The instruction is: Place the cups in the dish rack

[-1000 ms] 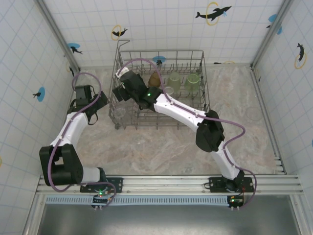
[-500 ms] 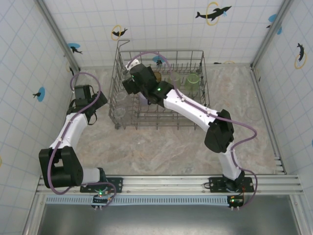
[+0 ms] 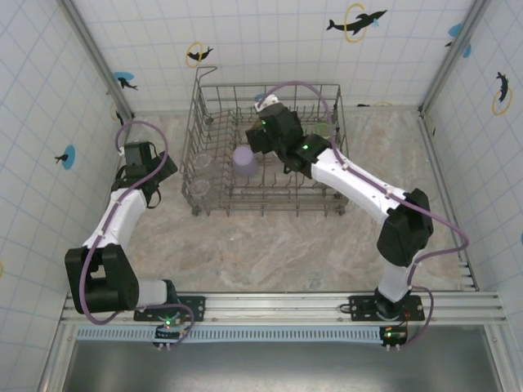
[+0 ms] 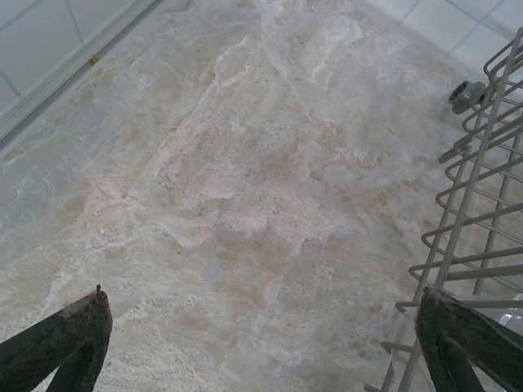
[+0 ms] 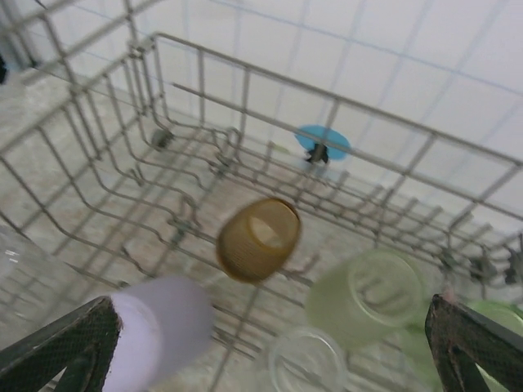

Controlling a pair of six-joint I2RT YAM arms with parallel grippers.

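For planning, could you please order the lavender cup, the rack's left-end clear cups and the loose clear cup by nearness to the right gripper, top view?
1. lavender cup, beside the right gripper.
2. left-end clear cups, inside the rack.
3. loose clear cup, far right.

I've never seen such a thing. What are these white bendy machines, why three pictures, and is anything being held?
They are two robot arms bolted at the near edge of the table: the left arm and the right arm, each ending in two-fingered jaws. One picture comes from a fixed camera overhead; the other two from a camera on each wrist, so the dark fingertips at their bottom corners are that arm's own. On that marble table stands a wire dish rack with plastic cups inside: a lavender cup, an amber cup, a green cup and a clear cup. Both pairs of jaws stand wide open, holding nothing.
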